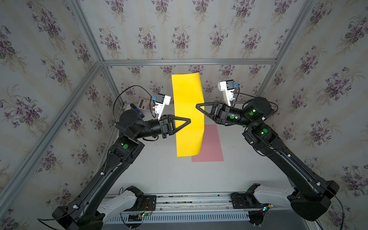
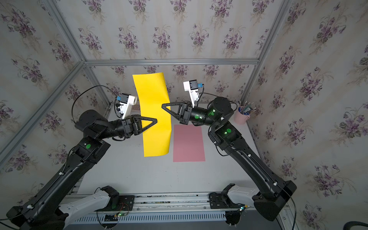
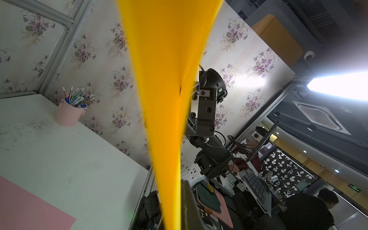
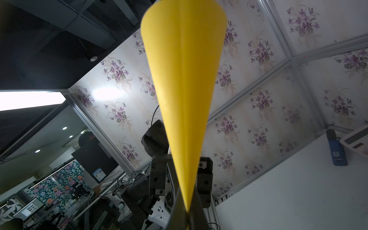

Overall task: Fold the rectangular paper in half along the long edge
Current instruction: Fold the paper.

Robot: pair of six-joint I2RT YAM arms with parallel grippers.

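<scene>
Room: Floral-papered walls (image 1: 179, 39) on a bare metal frame (image 1: 189, 62) box you in on three sides. Read the clock with 12 at the far wall.
Table: The white table (image 1: 169, 175) fills the floor of the cell, scuffed grey in places.
Arms: Your left arm (image 1: 103, 175) comes up from 7 o'clock and your right arm (image 1: 288, 159) from 5 o'clock. Both reach in towards the centre.
Yellow paper: The yellow paper (image 1: 188, 95) is lifted clear of the table near the centre. Its long edges run from 12 to 6 and it is gently bowed. It shows in both top views (image 2: 153, 93).
Pink sheet: The pink sheet (image 2: 188, 143) lies flat on the table, just to the 3 o'clock side of the yellow paper's near end.
Left claw: Your left claw (image 1: 189, 120) is pressed together, pinching the yellow paper from its 9 o'clock edge.
Right claw: Your right claw (image 1: 197, 105) is likewise pinching the yellow paper, from the 3 o'clock edge and a little farther towards 12.
Pink cup: The pink cup (image 2: 241, 117) stands upright in the 2 o'clock corner, full of pens (image 2: 246, 108).
Blue device: The blue device (image 1: 140, 114) lies in the 10 o'clock corner.
</scene>
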